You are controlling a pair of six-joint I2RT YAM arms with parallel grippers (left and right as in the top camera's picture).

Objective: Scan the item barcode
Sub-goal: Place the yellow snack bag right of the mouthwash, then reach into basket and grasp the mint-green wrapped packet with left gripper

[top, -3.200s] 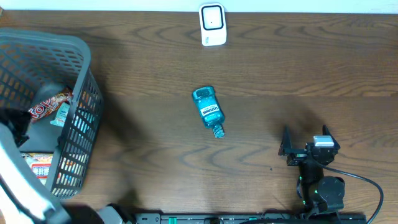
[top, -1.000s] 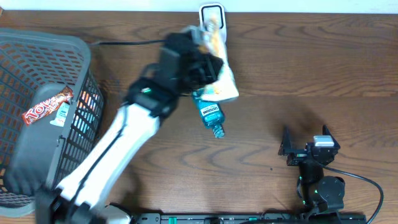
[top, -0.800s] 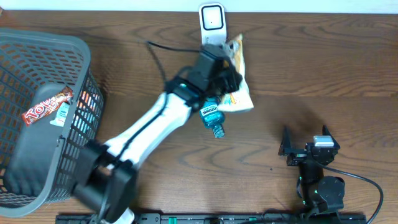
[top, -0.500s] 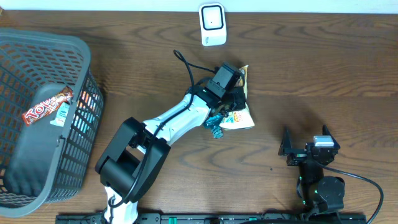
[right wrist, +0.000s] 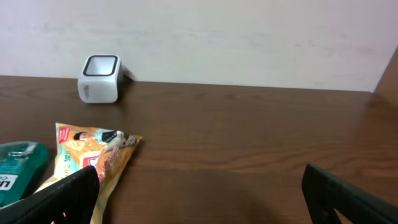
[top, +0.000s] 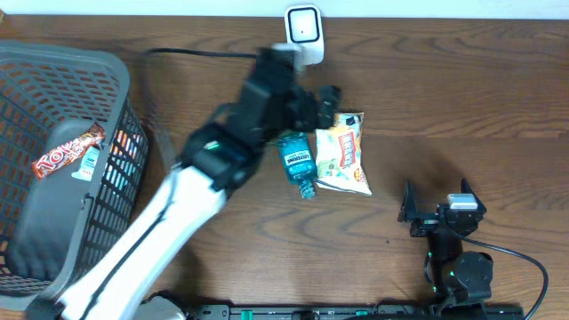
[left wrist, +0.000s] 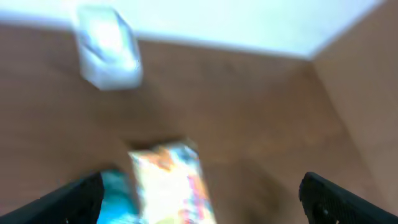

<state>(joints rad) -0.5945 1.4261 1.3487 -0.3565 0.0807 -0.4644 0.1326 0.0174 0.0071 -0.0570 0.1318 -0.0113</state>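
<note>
Scene: one wooden table [top: 462, 89] seen from overhead, with two arms, one scanner, one snack bag, one bottle and one basket.
Scanner: one white barcode scanner [top: 302, 36] stands upright at the far edge of the table, against the wall.
Item: one orange-and-white snack bag [top: 342, 160] lies flat on the table, on the robot's side of the scanner and near it, apart from both tools.
Bottle: one teal mouthwash bottle [top: 298, 160] lies on its side just left of the bag, seemingly touching it, cap end toward the robot.
Left tool [left wrist: 202, 198]: one, hovering above bag and bottle; its two fingers are spread wide and grasp nothing. The wrist view is blurred.
Right tool [right wrist: 200, 194]: one, low at the near right of the table, well apart from the bag; fingers spread wide, grasping nothing.
Basket: one grey mesh basket [top: 111, 98] stands at the left edge of the table.
Basket contents: one red-wrapped candy bar [top: 67, 153] can be counted; anything else inside is too unclear to name.
</note>
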